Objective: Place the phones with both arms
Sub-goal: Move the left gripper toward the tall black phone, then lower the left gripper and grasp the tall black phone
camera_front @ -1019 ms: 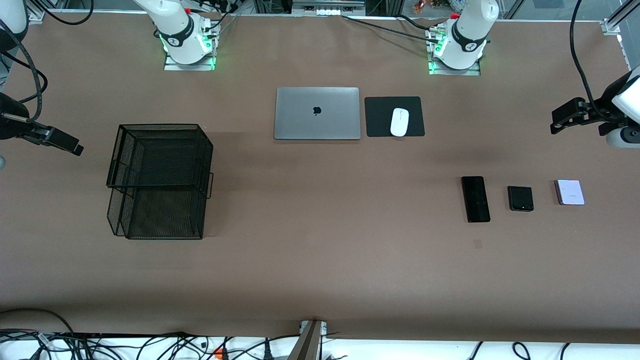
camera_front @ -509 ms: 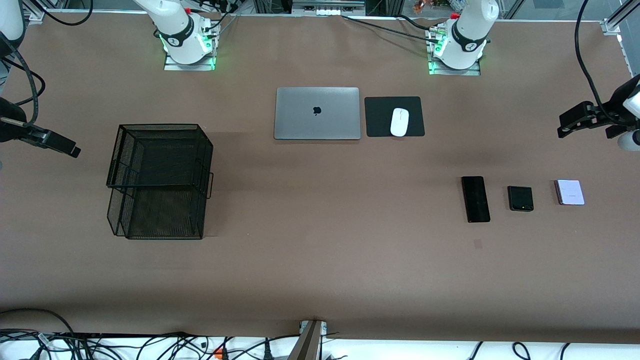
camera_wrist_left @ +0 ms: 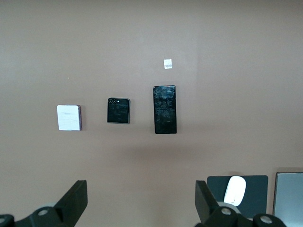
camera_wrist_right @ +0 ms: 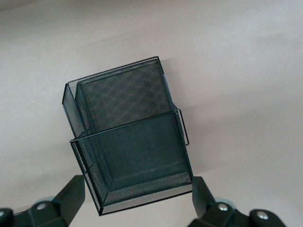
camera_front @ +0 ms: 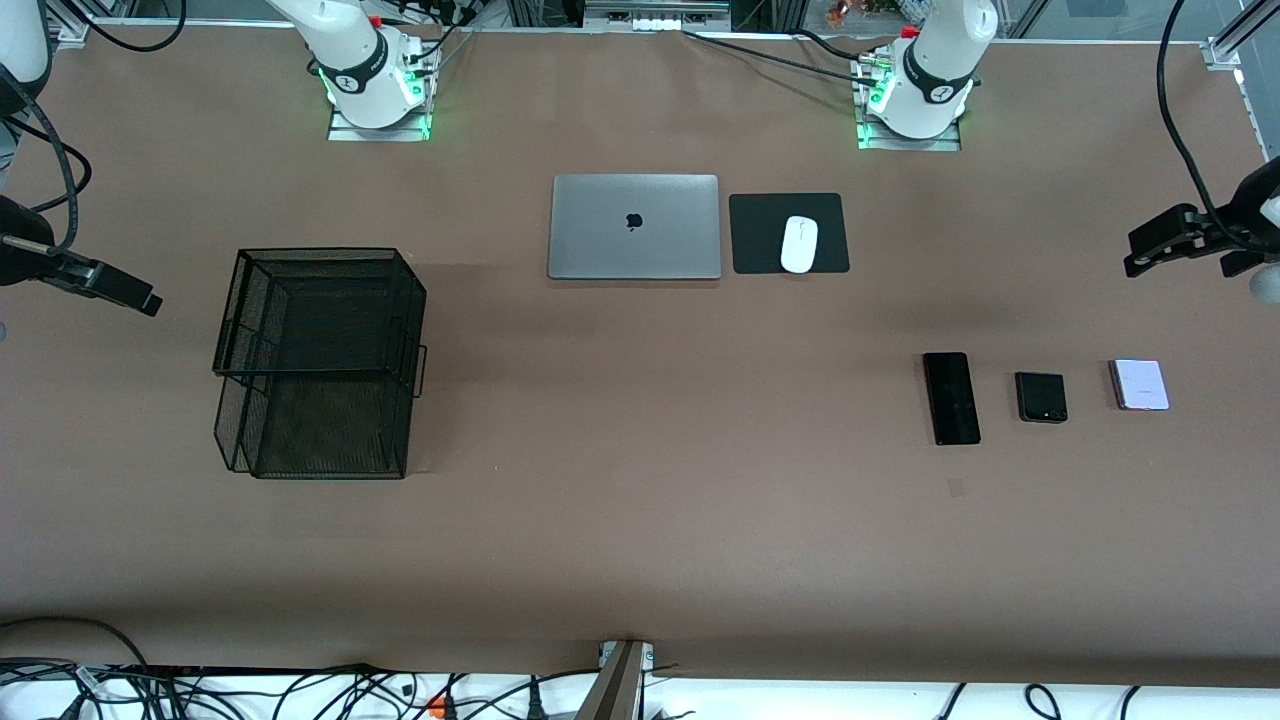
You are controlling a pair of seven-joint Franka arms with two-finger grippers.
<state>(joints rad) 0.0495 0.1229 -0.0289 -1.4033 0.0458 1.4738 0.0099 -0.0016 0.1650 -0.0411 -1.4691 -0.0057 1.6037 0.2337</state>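
Three phones lie in a row on the brown table toward the left arm's end: a long black slab (camera_front: pixel 951 398) (camera_wrist_left: pixel 165 109), a small squarish black one (camera_front: pixel 1041 397) (camera_wrist_left: pixel 118 111) and a pale lavender one (camera_front: pixel 1139 385) (camera_wrist_left: pixel 69 117). My left gripper (camera_front: pixel 1133 256) (camera_wrist_left: pixel 140 201) hangs open over bare table at that end, well apart from the phones, nothing between its fingers. My right gripper (camera_front: pixel 142 296) (camera_wrist_right: pixel 137 196) hangs open and empty over the right arm's end, beside a black two-tier mesh tray (camera_front: pixel 320 253) (camera_wrist_right: pixel 113 68).
A closed grey laptop (camera_front: pixel 634 226) (camera_wrist_left: pixel 289 198) and a white mouse (camera_front: pixel 799 244) (camera_wrist_left: pixel 235 190) on a black pad (camera_front: pixel 760 235) lie mid-table near the arms' bases. A small tape mark (camera_front: pixel 955 487) (camera_wrist_left: pixel 167 64) sits nearer the front camera than the long phone.
The left gripper has drawn back toward the left arm's end of the table. The right gripper has stayed in place. Phones have not moved.
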